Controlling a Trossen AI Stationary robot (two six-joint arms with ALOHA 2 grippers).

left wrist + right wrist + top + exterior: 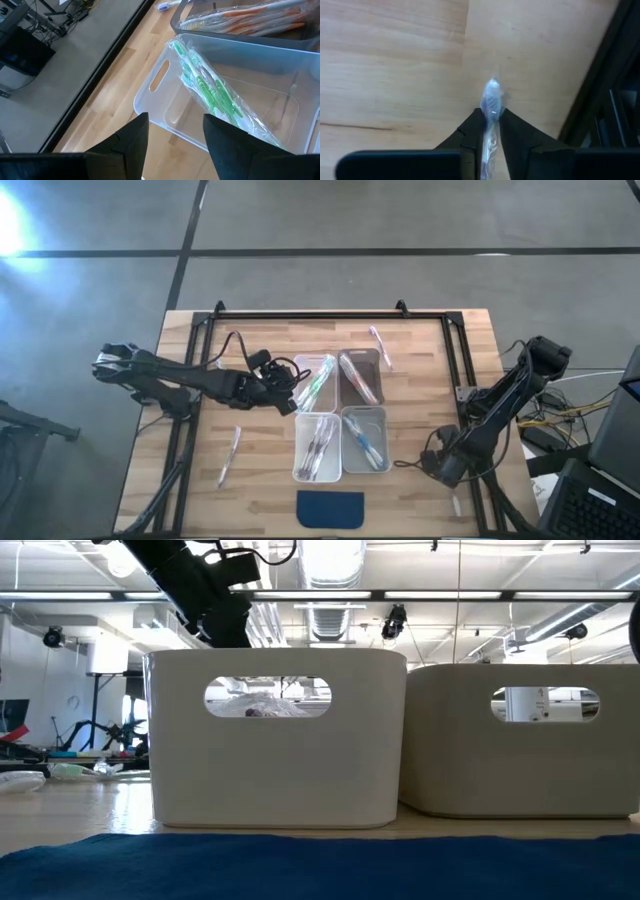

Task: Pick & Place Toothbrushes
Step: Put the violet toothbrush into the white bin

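Four clear bins stand mid-table. The far-left bin (315,380) holds green wrapped toothbrushes (210,87); the far-right bin (360,375) holds orange ones (255,17). More lie in the near-left bin (317,448) and the near-right bin (365,440). My left gripper (175,120) hovers open at the far-left bin's left rim (293,392). My right gripper (437,468) points down at the table's near right, shut on a clear-wrapped toothbrush (492,97). Loose toothbrushes lie flat at the far side (378,345) and near left (228,455). My right gripper pinches the clear-wrapped toothbrush between its two fingers (512,130), coming from above and pointing down. The brush's wrapped end (493,92) sticks out past the fingertips over the wood. Whether the toothbrush is lifted off the table, I cannot tell.
A dark blue pad (331,508) lies at the near edge, in front of the bins. A black frame rail (465,370) runs along the table's right side, close to my right gripper. A whitish stick end (455,502) shows just nearer than that gripper.
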